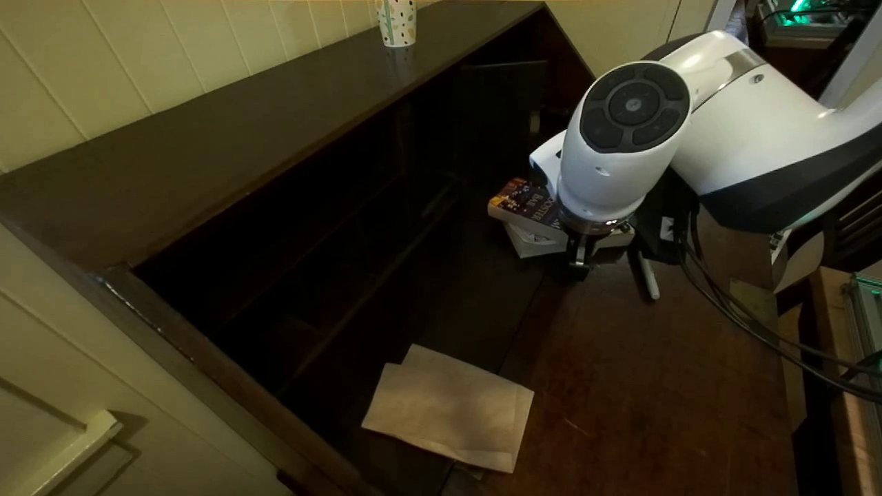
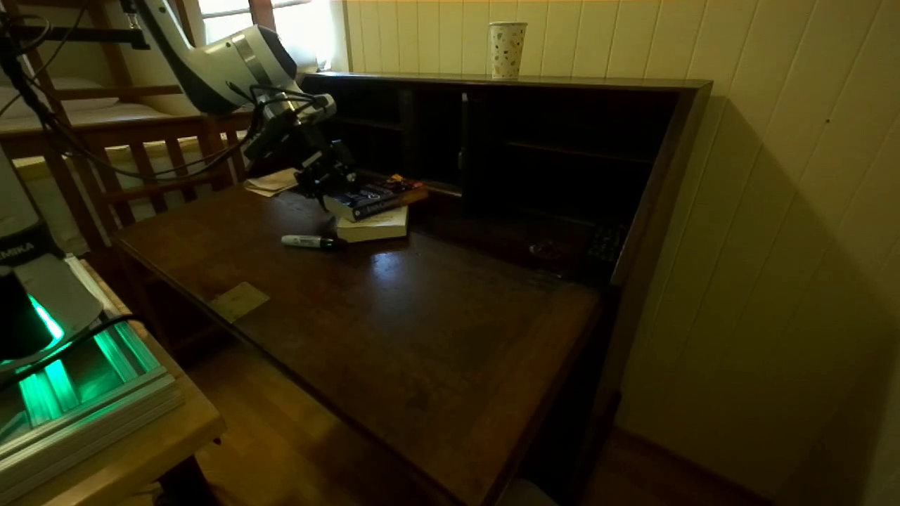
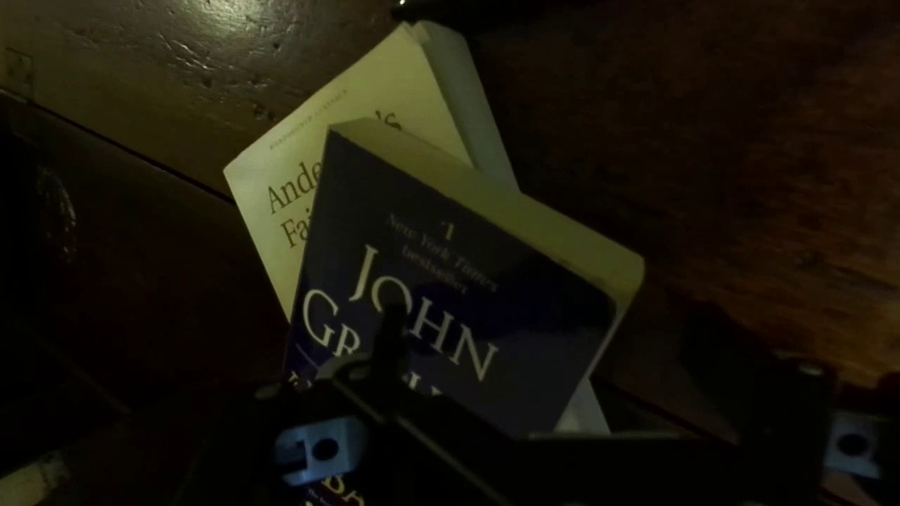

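Note:
A dark blue paperback [image 3: 478, 281] with "JOHN GR..." on its cover lies askew on a cream book [image 3: 365, 98]. Both lie on the dark wooden desk. The blue book [image 2: 380, 200] and the cream book [image 2: 376, 226] also show in both exterior views [image 1: 527, 207]. My gripper [image 3: 562, 337] is open and points down at the blue book. One finger shows over the cover, the other past the book's edge. I cannot tell whether either touches it. The gripper [image 2: 334, 184] is just above the stack in an exterior view, and partly hidden by the arm in an exterior view [image 1: 580, 258].
A grey marker [image 2: 307, 242] lies beside the books. Brown paper sheets [image 1: 448, 406] lie at one end of the desk [image 2: 422, 337]. A shelf unit [image 1: 227, 165] runs along the wall, with a speckled cup [image 2: 506, 49] on top. Cables [image 1: 730, 303] hang from the arm.

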{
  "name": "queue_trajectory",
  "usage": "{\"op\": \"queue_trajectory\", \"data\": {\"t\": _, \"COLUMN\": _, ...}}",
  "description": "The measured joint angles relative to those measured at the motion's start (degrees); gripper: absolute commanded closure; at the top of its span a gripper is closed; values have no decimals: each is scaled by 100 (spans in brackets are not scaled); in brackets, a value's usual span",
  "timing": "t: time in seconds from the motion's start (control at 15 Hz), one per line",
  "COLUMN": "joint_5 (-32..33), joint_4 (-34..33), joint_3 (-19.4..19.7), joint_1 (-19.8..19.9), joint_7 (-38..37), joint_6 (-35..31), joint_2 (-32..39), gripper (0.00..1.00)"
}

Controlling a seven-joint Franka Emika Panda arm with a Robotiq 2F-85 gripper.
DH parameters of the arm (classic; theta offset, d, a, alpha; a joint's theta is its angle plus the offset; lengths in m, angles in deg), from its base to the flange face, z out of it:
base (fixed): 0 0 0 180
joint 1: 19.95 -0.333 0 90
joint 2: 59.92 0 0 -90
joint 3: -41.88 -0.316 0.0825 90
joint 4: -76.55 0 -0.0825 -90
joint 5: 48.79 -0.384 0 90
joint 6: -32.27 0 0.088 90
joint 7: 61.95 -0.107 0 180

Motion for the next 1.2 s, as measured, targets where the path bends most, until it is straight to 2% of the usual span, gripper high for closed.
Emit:
{"op": "queue_trajectory", "data": {"t": 0.4, "joint_5": 148, "joint_4": -162, "joint_3": 0, "joint_1": -186, "joint_7": -7, "joint_6": 244, "joint_2": 194, "gripper": 0}}
{"op": "queue_trajectory", "data": {"t": 1.2, "joint_5": 311, "joint_4": -412, "joint_3": -83, "joint_1": -558, "joint_7": 1, "joint_6": 1322, "joint_2": 366, "gripper": 0}}
